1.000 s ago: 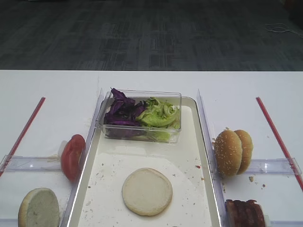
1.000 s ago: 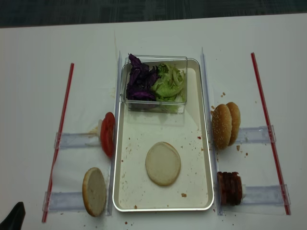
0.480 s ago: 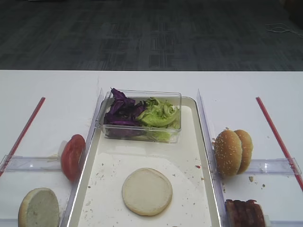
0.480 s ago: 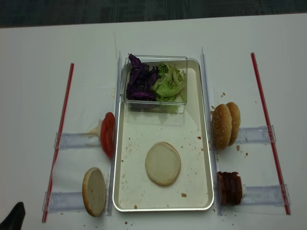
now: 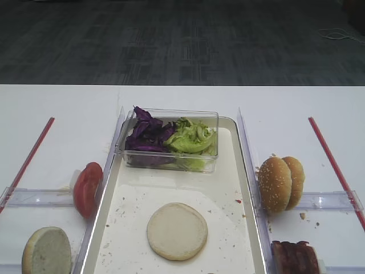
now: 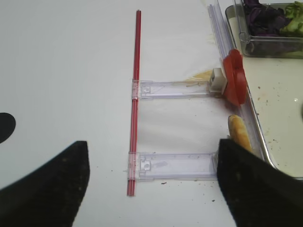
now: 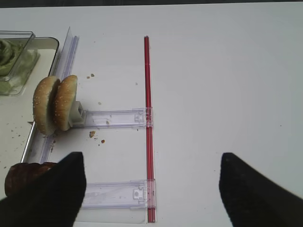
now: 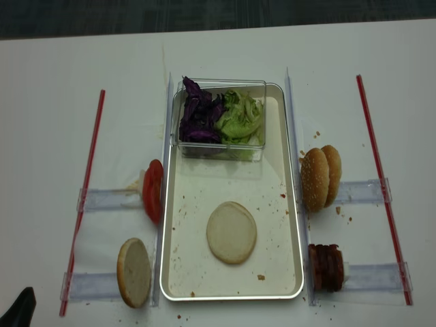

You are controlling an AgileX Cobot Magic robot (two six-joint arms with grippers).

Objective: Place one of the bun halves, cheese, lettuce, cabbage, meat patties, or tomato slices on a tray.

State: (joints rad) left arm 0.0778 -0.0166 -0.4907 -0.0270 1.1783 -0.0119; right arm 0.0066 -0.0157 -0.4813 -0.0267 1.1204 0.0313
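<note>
Lying flat on the crumb-flecked cream floor of the large rectangular silvery metal tray (image 8: 294, 204) is one round, pale cream bun half (image 8: 231, 232), placed toward the near end and clear of the raised rim. At the far end of the tray stands a small clear plastic box (image 8: 221, 153), in which a clump of dark purple torn cabbage (image 8: 199, 116) is packed on the left and a clump of light green crinkled lettuce (image 8: 240, 119) on the right. Outside the left rim, red glossy tomato slices (image 8: 152, 191) are stood on edge in a clear plastic holder (image 8: 109, 199), and a second plain bun half (image 8: 133, 272) is propped nearer the front. Outside the right rim, two golden sesame-seeded bun tops (image 8: 321, 177) are stood upright together, with dark reddish-brown ridged meat patties (image 8: 327, 267) nearer the front.

The left gripper (image 6: 149, 182) is held above bare white table (image 6: 66, 71); its fingers (image 6: 42, 189) are spread wide and nothing is gripped. The right gripper (image 7: 151, 189) is likewise set wide apart, unloaded, high above the table.
</note>
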